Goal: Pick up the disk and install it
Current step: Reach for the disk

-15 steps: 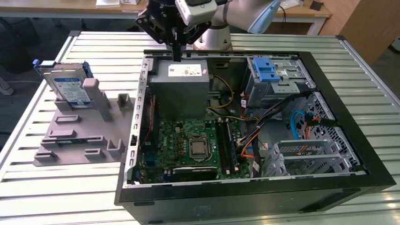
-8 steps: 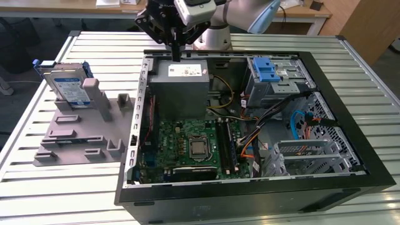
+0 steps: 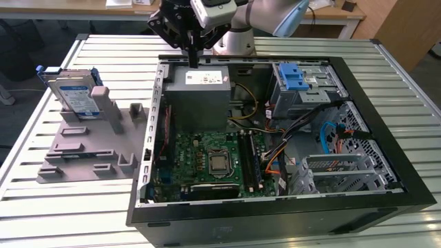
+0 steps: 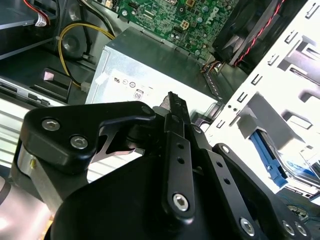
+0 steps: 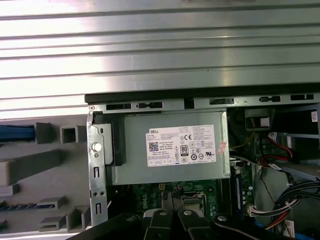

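1. The disk (image 3: 74, 95) is seen in the exterior view standing on edge in a grey stand (image 3: 90, 150). The stand lies on the ribbed metal surface (image 3: 41, 206) at the exterior view's left, beside the open computer case (image 3: 276, 217).
2. Inside the case are held a grey power supply box (image 3: 200, 101), a green motherboard (image 3: 214, 160), a drive cage (image 3: 313, 90) topped by a blue latch piece (image 3: 293, 77), and bundled cables (image 3: 289, 150).
3. The arm (image 3: 269, 15) is held over the far rim of the case. The pincer (image 3: 193, 62) is pointed straight down just above the far edge of the power supply box. Its fingers are pressed together and closed on nothing, and it is well apart from the disk.
4. In the second wrist view the black links of the pincer (image 4: 173, 100) are seen with the fingers shut tip to tip. The power supply box (image 4: 145, 70) lies behind them and the motherboard (image 4: 185, 20) beyond that. The blue frame and label of the disk (image 4: 265, 157) are seen off to one side, seated in the stand (image 4: 257, 112).
5. In the first wrist view the closed tips of the pincer (image 5: 175, 191) are seen over the motherboard (image 5: 145, 197). The stickered face of the power supply box (image 5: 170, 145) fills the case's corner, and the cables (image 5: 280, 200) are gathered alongside it. Outside the case wall, the blue edge of the disk (image 5: 15, 132) is seen in the stand (image 5: 35, 165), with the surface (image 5: 160, 50) beyond.
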